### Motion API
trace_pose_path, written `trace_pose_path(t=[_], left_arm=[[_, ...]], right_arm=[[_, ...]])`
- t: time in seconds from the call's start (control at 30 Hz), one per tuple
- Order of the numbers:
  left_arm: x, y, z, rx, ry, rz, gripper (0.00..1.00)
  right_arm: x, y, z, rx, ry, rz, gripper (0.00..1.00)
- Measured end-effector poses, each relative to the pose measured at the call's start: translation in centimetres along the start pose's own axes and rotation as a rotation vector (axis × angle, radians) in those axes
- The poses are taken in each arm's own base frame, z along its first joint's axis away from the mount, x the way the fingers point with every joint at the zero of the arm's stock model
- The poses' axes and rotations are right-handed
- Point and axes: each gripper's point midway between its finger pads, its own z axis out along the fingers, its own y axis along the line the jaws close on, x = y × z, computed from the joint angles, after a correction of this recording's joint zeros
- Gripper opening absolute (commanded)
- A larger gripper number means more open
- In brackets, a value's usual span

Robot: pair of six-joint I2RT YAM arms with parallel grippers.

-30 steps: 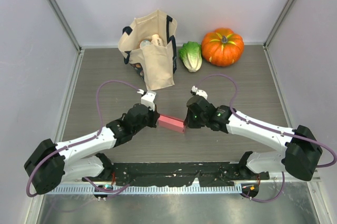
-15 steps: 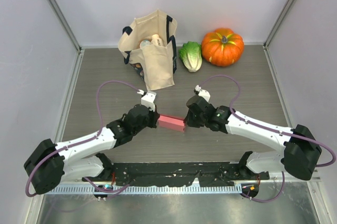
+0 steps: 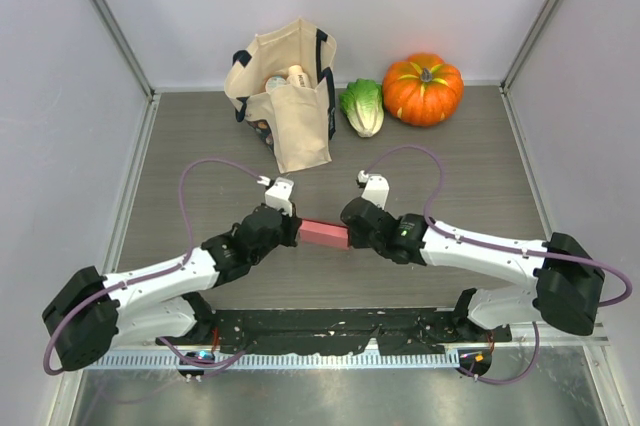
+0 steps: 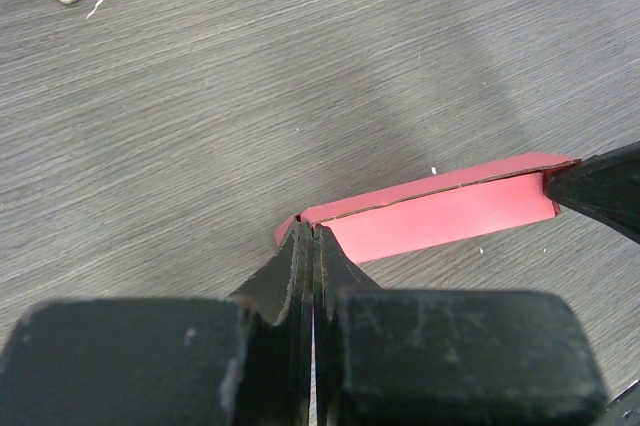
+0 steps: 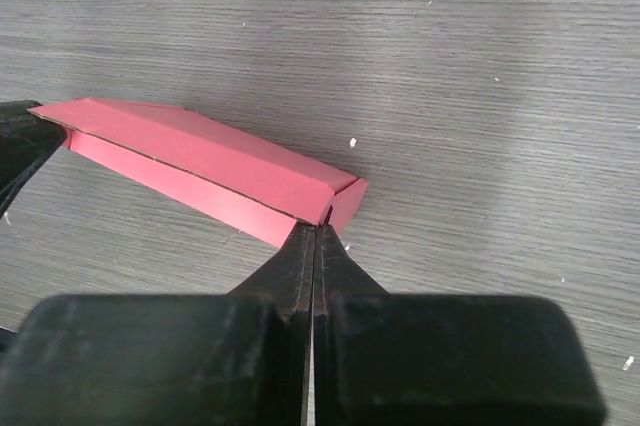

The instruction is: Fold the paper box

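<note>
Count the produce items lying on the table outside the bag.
2: a pumpkin at the far right, and a lettuce just left of it, beside the tote bag. More may be hidden inside the bag.

Bright even overhead light, soft shadows, sharp overhead view, blurred wrist-view foregrounds

The paper box (image 3: 323,233) is coloured pink; the table (image 3: 460,161) is streaked grey. Behind the box, a cream bag (image 3: 295,131) trimmed navy, a green cabbage (image 3: 362,108) and an orange pumpkin (image 3: 423,89) are seen.

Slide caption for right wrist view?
Shut right gripper at the end flap of the pink paper box above the table.
</note>
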Motion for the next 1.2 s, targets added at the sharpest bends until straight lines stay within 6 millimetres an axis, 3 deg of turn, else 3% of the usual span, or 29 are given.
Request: trace_pose_path(t=[0.17,0.2,0.27,0.3,0.47,0.57,0.73,0.93,1.2], left_arm=[[0.3,0.0,-0.3,-0.009,-0.017,-0.006,0.0],[0.3,0.0,-0.4,-0.01,-0.021,-0.01,0.0],[0.5,-0.1,-0.5,-0.013,-0.028,-0.012,0.0],[0.5,0.0,-0.6,-0.016,-0.032,-0.012,0.0],[0.8,-0.4,-0.9,-0.015,-0.041,-0.016,0.0],[0.8,-0.6,-1.0,-0.02,-0.045,-0.02,0.0],[1.0,-0.6,-1.1,-0.045,-0.049,-0.04,0.0],[1.3,-0.4,-0.9,-0.119,-0.019,-0.076,0.0],[1.4,-0.5,-0.6,-0.16,-0.012,-0.107,0.0]], right_arm=[[0.3,0.0,0.0,-0.011,-0.034,-0.033,0.01],[0.3,0.0,0.0,-0.021,-0.042,-0.034,0.04],[0.3,0.1,0.0,-0.036,-0.05,-0.043,0.16],[0.2,0.2,-0.1,-0.045,-0.049,-0.05,0.32],[0.9,1.0,-0.9,-0.112,0.008,-0.06,0.58],[-0.1,1.3,-2.3,-0.167,0.019,0.037,0.76],[-1.7,2.0,-3.8,-0.207,0.046,0.349,0.8],[1.0,2.3,-2.5,-0.1,0.201,0.613,0.81],[0.4,3.1,-2.2,-0.105,0.205,0.862,0.81]])
